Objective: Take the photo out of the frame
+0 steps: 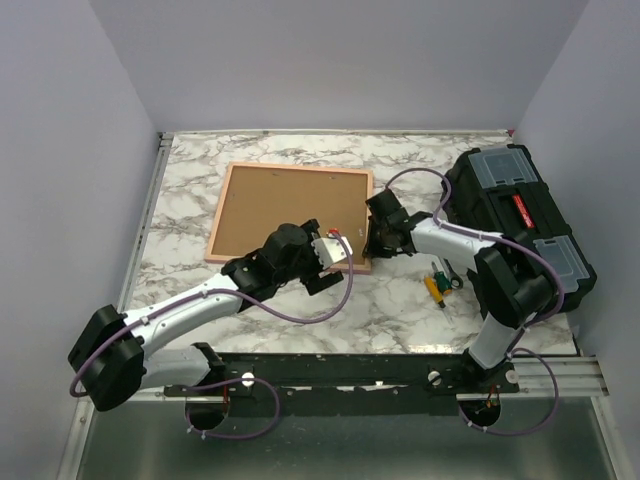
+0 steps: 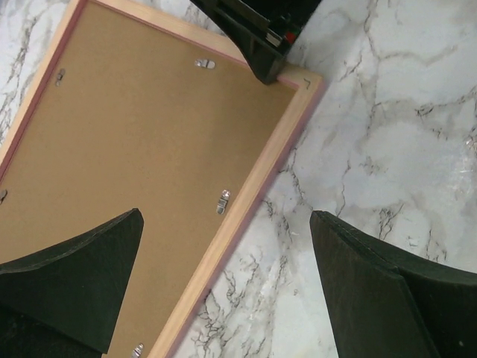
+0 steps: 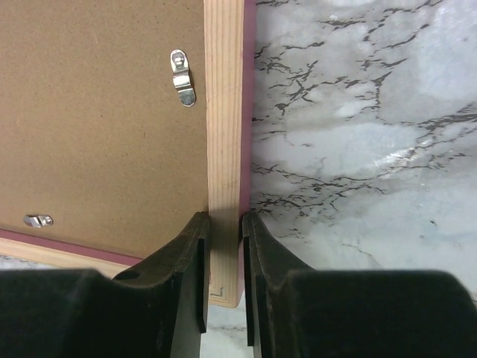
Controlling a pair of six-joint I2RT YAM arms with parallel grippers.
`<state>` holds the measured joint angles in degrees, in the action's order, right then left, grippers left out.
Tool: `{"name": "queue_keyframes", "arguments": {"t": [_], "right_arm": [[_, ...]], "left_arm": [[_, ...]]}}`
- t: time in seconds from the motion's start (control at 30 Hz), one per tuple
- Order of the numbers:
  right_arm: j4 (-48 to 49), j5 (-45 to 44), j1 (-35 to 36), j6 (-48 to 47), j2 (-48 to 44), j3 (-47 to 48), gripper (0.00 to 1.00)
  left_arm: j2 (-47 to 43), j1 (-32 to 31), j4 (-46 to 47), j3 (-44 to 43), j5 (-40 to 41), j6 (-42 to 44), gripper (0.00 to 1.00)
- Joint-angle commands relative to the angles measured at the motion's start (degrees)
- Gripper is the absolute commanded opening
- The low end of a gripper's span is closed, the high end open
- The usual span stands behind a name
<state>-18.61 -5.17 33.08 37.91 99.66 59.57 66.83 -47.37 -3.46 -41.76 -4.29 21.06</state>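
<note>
frame (image 1: 290, 205) lies back up, corner visible beside right pincer (image 1: 374, 243).

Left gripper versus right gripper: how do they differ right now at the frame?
The left gripper stands wide open, while the right gripper has its jaws narrowed around the frame's wooden rail. The left gripper holds nothing and hangs above the frame's edge; the right gripper pinches the rail near a corner. Shared: both are at the face-down frame, its brown backing up.
</note>
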Motion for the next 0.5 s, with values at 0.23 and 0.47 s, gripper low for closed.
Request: {"name": "queue_keyframes", "arguments": {"t": [0.23,0.47], "right_arm": [[-19.8,4.1,-0.2,-4.0,-4.2,18.4,0.01],[-22.6,7.3,-1.0,-3.7,-5.6,20.7,0.01]], "left_arm": [[6.6,-1.9,-5.0,-5.4,3.2,2.9,0.99],[12.1,-5.0,1.4,-3.3,20.1,9.1,0.99]]}}
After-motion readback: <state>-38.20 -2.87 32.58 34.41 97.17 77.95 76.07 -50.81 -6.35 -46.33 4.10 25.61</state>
